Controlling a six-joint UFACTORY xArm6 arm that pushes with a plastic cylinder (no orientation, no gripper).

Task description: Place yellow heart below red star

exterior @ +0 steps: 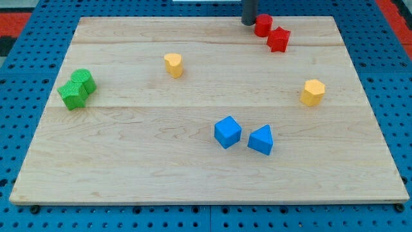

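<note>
The yellow heart (173, 64) lies in the upper left-middle of the wooden board (129, 154). The red star (279, 40) lies near the view's top right, touching a second red block (262, 25) of rounded shape just above and left of it. My tip (248, 22) stands at the board's top edge, right beside the left side of that rounded red block. It is far to the right of and above the yellow heart.
A yellow hexagon block (313, 92) sits at the right. A blue cube (227, 131) and a blue triangular block (261, 140) sit side by side at lower centre. Two green blocks (77, 89) touch each other at the left edge.
</note>
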